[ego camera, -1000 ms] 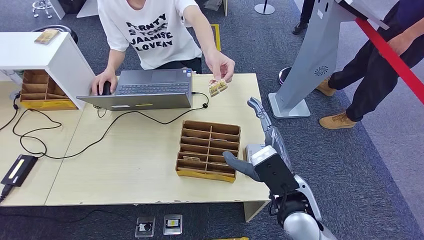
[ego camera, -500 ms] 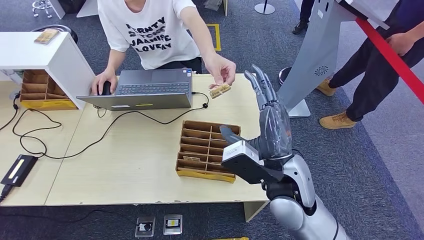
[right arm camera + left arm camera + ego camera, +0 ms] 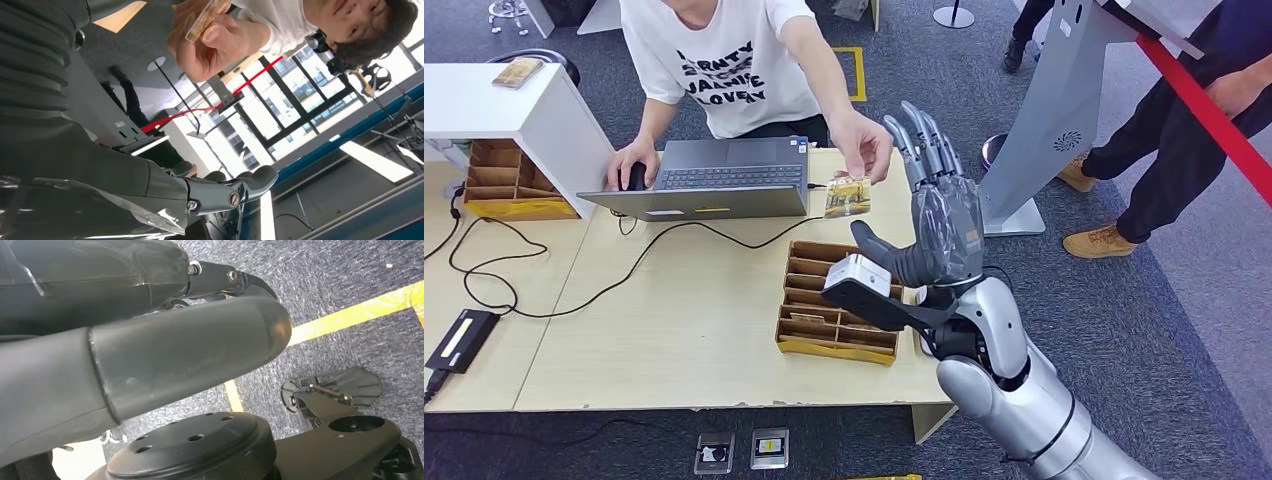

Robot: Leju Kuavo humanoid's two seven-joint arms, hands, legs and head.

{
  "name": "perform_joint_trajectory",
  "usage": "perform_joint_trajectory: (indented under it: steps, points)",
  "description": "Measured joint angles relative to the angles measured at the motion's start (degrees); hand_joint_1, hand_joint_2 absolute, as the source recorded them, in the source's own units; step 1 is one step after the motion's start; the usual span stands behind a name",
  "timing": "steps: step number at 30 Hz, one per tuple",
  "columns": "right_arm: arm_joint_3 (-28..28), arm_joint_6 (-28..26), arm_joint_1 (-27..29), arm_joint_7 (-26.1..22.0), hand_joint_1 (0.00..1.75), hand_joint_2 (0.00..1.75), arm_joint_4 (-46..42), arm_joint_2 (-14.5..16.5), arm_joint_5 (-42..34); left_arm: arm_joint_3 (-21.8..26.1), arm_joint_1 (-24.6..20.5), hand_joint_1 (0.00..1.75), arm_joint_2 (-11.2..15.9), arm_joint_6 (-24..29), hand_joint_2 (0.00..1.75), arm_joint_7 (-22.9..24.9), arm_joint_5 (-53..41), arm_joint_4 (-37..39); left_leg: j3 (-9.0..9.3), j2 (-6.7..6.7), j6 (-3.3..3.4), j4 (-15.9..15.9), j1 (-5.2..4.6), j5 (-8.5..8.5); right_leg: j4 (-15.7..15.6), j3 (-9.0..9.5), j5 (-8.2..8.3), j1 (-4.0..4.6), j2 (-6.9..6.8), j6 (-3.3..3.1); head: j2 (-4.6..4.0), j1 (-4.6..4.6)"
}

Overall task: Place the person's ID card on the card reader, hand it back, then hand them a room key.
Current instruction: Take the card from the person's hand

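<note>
A person's hand (image 3: 864, 143) holds out the ID card (image 3: 848, 196) above the worktop (image 3: 684, 330), just beside the robot's raised right hand (image 3: 934, 215), whose fingers are spread and hold nothing.

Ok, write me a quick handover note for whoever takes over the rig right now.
Right robot hand: raised over the table's right end, fingers apart, holding nothing, close beside the ID card.
Left robot hand: hanging over the floor, open or shut unclear.
The card is held out by the person's hand above the table, beyond the cardboard tray.
Done: nothing yet.
Left: take the card, put it on the reader, return it, hand over a room key.
</note>
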Motion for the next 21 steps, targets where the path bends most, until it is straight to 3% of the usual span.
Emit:
perform_joint_trajectory:
  steps: [9,11,12,15,16,21]
  points:
    - [1.75,-1.81,-1.98,0.91,0.02,1.75,4.52,0.22,1.44,0.00,-0.02,0.00,0.02,-0.01,0.00,0.00,0.01,0.00,0.00,0.00,0.00,0.00,0.00,0.00,0.00,0.00,0.00,0.00,0.00,0.00,0.00,-0.01]
    - [2.05,-2.36,-2.27,0.82,0.24,1.75,5.45,0.38,1.04,0.00,-0.02,0.00,0.02,-0.01,0.00,-0.01,0.02,0.00,0.00,0.00,0.00,0.00,0.00,0.00,0.00,0.00,0.00,0.00,0.00,0.00,0.00,-0.01]
    - [2.19,-2.60,-2.44,0.78,0.51,1.75,5.89,0.42,0.78,0.00,-0.03,0.00,0.02,-0.01,0.00,-0.01,0.02,0.00,0.00,0.00,0.00,0.00,0.00,0.00,0.00,0.00,0.00,0.00,0.00,0.00,0.00,-0.01]
    - [2.65,-3.22,-2.93,0.72,1.52,1.75,7.01,0.50,0.21,-0.01,-0.03,0.00,0.03,-0.01,0.00,-0.02,0.05,0.00,0.00,0.00,0.00,0.00,0.00,0.00,0.00,0.00,0.00,0.00,0.00,0.00,0.00,0.00]
    - [2.80,-3.37,-3.06,0.67,1.70,1.75,7.34,0.58,0.07,-0.02,-0.03,0.00,0.03,-0.01,0.00,-0.02,0.07,0.00,0.00,0.00,0.00,0.00,0.00,0.00,0.00,0.00,0.00,0.00,0.00,0.00,0.00,0.00]
    - [3.87,-3.62,-3.70,0.39,1.75,1.75,8.80,0.86,-0.42,-0.04,-0.02,0.00,0.07,0.00,0.00,-0.08,0.25,0.00,0.00,-0.01,0.00,0.00,0.00,0.00,0.00,-0.01,0.00,0.00,0.00,0.00,0.00,0.00]
